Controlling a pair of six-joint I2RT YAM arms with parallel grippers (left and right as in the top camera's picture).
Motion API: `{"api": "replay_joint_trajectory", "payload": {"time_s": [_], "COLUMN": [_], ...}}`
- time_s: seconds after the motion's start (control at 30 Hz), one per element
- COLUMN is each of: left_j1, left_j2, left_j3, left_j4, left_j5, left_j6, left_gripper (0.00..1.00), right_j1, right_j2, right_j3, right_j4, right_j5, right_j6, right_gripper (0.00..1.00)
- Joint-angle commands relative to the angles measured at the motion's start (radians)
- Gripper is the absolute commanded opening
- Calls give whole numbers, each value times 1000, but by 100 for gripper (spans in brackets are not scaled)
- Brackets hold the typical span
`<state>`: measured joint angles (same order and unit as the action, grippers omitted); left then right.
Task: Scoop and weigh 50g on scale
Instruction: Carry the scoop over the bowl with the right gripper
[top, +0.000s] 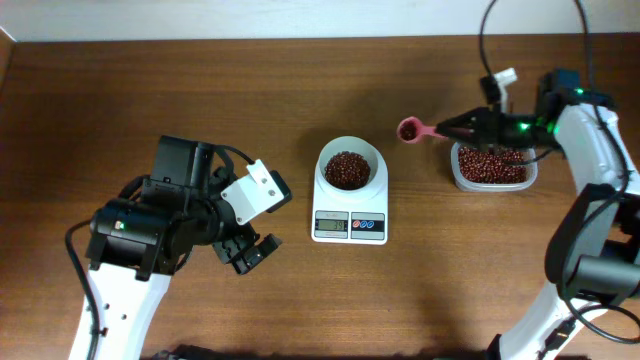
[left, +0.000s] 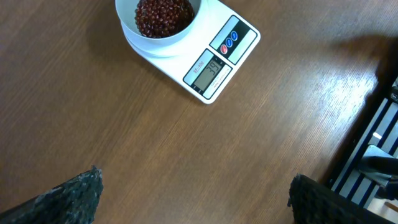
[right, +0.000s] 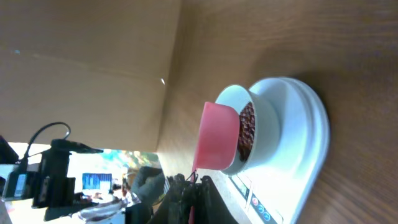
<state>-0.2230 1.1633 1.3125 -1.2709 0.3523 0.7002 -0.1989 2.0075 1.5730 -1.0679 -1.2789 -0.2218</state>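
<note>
At counter (top: 200, 90) centre: scale (top: 349, 226), bowl (top: 325, 160) holding beans (top: 348, 170). Right hand (top: 458, 128) clamped on spoon (top: 410, 130), held between tub (top: 493, 187) and bowl for bean transfer. Left hand (top: 250, 252) wide, empty, parked aside to keep scale clear.

Robotics lab, bench setup. Two robot arms, the left arm (top: 130, 240) and the right arm (top: 590, 150), stood at a bare wooden table (top: 200, 90), with loose black cables (top: 485, 40) looping from the arms. On it were only a scale (top: 350, 226), a bowl of beans and a clear tub (top: 490, 187). The right wrist view caught the left gripper, with a cable looping off it, and the room behind: a lit monitor and a plain tan wall (right: 81, 74). It looked like a work space, not a home.
</note>
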Motion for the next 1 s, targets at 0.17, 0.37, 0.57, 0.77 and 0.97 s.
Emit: {"api": "replay_joint_trajectory", "payload": {"time_s": [0.17, 0.37, 0.57, 0.77, 0.97], "left_j1": [3, 3, 3, 3, 3], "left_j2": [0, 0, 0, 0, 0], "left_j3": [-3, -3, -3, -3, -3], "left_j4": [2, 2, 2, 2, 2], "left_j5": [14, 14, 14, 14, 14], "left_j6": [16, 16, 16, 16, 16], "left_gripper": [99, 99, 99, 99, 99], "right_j1": [189, 306, 340, 340, 334], "right_j2": [-2, -2, -2, -2, -2], "right_j3": [-3, -3, -3, -3, -3], "right_j4": [186, 213, 212, 212, 212], "right_j5": [-38, 52, 169, 244, 297], "right_j6": [199, 200, 200, 201, 200], "right_gripper": [4, 4, 4, 4, 4]}}
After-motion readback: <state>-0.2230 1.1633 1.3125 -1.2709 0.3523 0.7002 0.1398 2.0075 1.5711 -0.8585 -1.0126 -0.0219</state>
